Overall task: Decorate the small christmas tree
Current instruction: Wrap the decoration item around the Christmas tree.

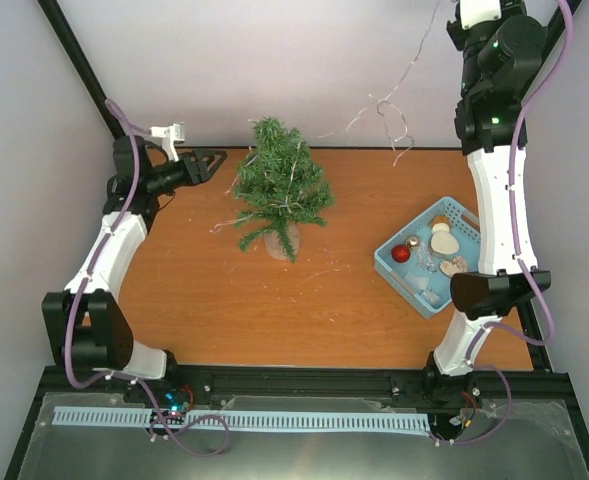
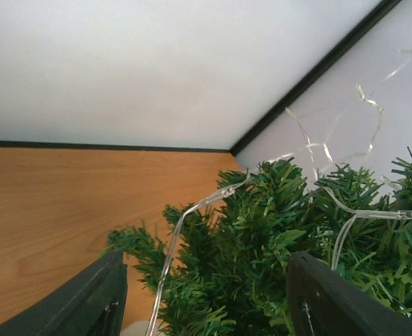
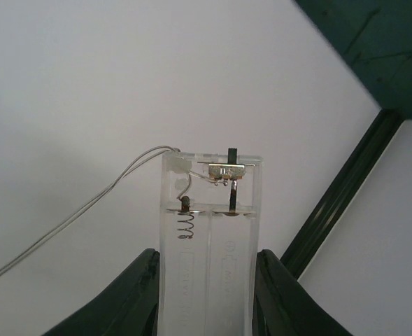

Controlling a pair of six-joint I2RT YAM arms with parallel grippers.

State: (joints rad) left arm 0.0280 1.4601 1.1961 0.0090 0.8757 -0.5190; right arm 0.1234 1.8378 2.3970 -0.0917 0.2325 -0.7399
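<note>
One small christmas tree [image 1: 277, 195] stands at the back middle of the table [image 1: 224, 300], one light string [image 2: 216, 197] draped over it. Left fingers [image 2: 87, 301] gape wide at its branches; right fingers [image 3: 129, 301] clamp one clear battery box [image 3: 209, 210], raised high.

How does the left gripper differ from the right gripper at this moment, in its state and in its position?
The left gripper is open and holds nothing; the right gripper is shut on a clear battery box. The left gripper is close to the small christmas tree, facing its branches; the right gripper is high above the table, away from the tree. Both have dark fingers.
</note>
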